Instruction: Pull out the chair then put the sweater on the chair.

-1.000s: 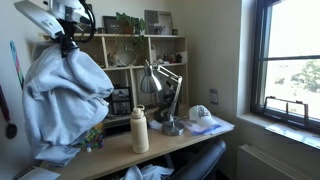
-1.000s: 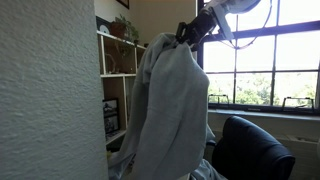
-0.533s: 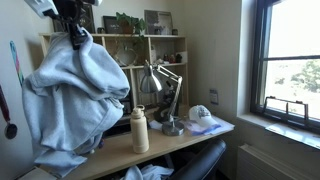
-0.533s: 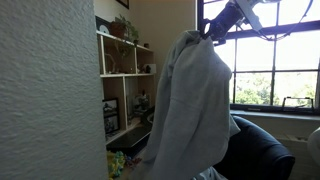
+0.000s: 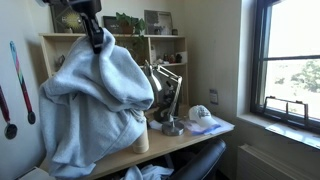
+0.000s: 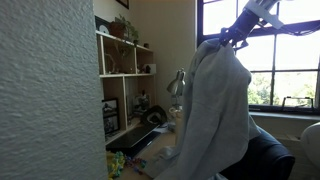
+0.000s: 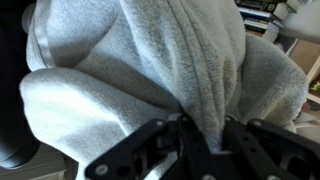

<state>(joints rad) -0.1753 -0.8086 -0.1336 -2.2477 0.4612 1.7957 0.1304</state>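
Note:
My gripper [image 5: 97, 40] is shut on the top of the pale blue-grey sweater [image 5: 95, 105] and holds it hanging high above the desk. It also shows in an exterior view [image 6: 236, 37], where the sweater [image 6: 212, 110] hangs in front of the black office chair [image 6: 272, 158]. In the wrist view the jaws [image 7: 205, 135] pinch a fold of the sweater [image 7: 150, 60]. The chair's dark backrest [image 5: 200, 162] shows low at the desk's front edge.
A wooden desk [image 5: 190, 138] carries a cream bottle [image 5: 141, 139], a silver desk lamp [image 5: 160, 85] and a small white cap [image 5: 201, 114]. A shelf unit [image 5: 150, 60] stands behind. A window [image 5: 290, 60] is beside the desk. A textured wall [image 6: 50, 90] fills the near side.
The gripper has carried the hanging sweater sideways, away from the shelf side and toward the chair and window. The sweater is still short of the chair.

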